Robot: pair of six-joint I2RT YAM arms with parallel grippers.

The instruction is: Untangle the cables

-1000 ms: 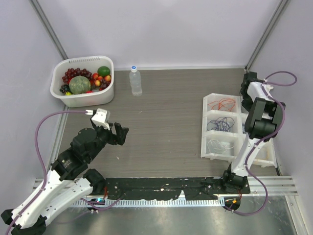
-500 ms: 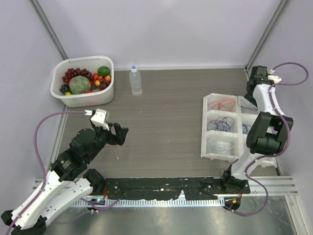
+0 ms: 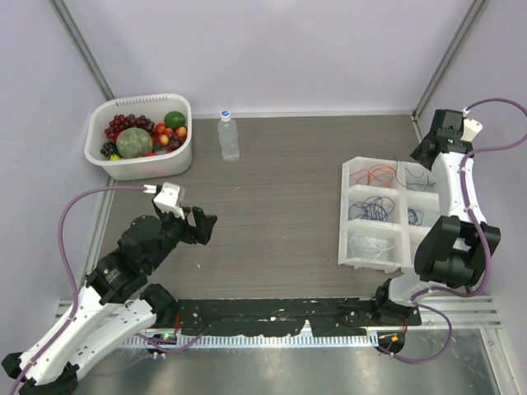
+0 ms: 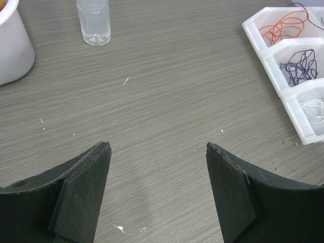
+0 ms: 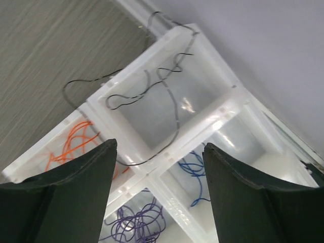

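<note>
Right gripper (image 5: 159, 149) hangs wide open and empty over the white plastic divided tray (image 5: 223, 109) — the thin black wire (image 5: 174, 114) straddles its walls, so I'd tuck those loops in.

Bright, even light (soft shadows)

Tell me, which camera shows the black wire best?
The right wrist camera: the black wire fills the view, looping across the white tray's walls. From above it is a faint scribble; the left wrist camera catches just a bit at the picture's corner.
</note>
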